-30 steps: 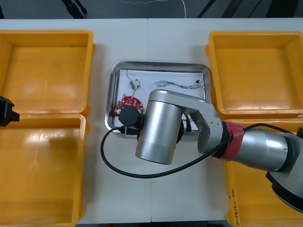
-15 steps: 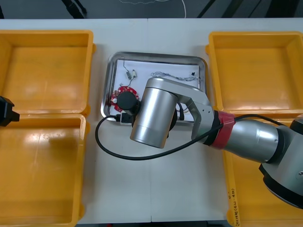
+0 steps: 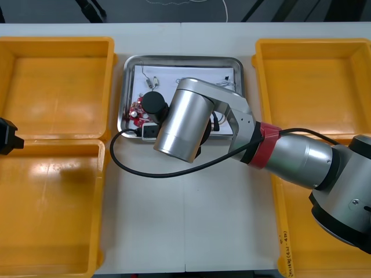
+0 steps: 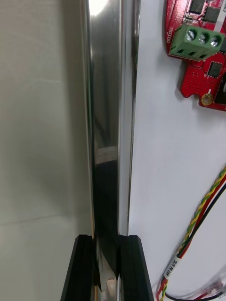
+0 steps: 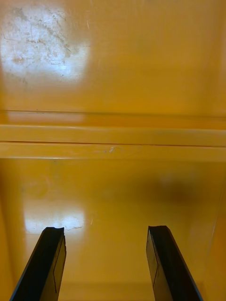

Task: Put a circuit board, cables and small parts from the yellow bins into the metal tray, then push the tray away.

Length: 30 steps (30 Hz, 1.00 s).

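One light table (image 3: 185, 231): carries every item below, bare down its middle on the near side.
Four yellow bins (image 3: 58, 41): two at each side of the table, the floors that show bare.
Right arm (image 3: 179, 124): reaches from the near right across the middle and covers the tray's near half.
Metal tray (image 3: 179, 58): between the two far bins, nearer the left one, a little askew, white inside.
Left gripper (image 5: 106, 235): fingers spread wide with nothing between them, hanging over a bin floor; the joined rims of two bins lie ahead of them.
Right gripper (image 4: 107, 244): fingers drawn in to a narrow gap and pinching the tray's shiny rim, one outside over the table, one inside over the white lining.
Circuit board (image 4: 200, 77): red with a green terminal block, flat in the tray near the gripped rim.
Red and yellow cable (image 4: 202, 211): twisted, on the lining between the board and the inner finger.
Small metal part (image 3: 152, 82): on the lining toward the tray's far left corner.
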Each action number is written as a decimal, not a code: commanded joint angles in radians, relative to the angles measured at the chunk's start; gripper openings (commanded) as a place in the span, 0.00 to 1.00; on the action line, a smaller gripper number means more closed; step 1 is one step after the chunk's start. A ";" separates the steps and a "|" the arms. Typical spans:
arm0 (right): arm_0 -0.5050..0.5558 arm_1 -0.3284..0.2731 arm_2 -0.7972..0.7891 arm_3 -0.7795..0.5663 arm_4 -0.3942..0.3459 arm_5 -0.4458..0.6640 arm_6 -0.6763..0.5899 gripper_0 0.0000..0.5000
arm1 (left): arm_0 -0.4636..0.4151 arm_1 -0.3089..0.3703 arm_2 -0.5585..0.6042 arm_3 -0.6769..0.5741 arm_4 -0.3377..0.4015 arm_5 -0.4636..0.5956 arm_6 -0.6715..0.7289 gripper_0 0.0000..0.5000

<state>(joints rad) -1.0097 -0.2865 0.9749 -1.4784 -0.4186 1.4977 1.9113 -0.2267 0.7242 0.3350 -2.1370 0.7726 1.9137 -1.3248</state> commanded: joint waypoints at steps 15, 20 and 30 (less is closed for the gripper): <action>-0.075 0.041 -0.071 0.148 -0.005 -0.116 0.087 0.00 | 0.017 0.046 0.030 -0.034 0.007 0.006 -0.105 1.00; -0.081 0.044 -0.071 0.168 -0.002 -0.142 0.101 0.00 | 0.017 0.046 0.030 -0.034 0.007 0.006 -0.105 1.00; -0.081 0.044 -0.073 0.176 0.023 -0.148 0.123 0.00 | 0.017 0.046 0.030 -0.034 0.007 0.006 -0.105 1.00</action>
<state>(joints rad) -1.0703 -0.2599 0.9226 -1.3155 -0.4084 1.3593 1.9845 -0.2267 0.7243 0.3350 -2.1371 0.7727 1.9137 -1.3249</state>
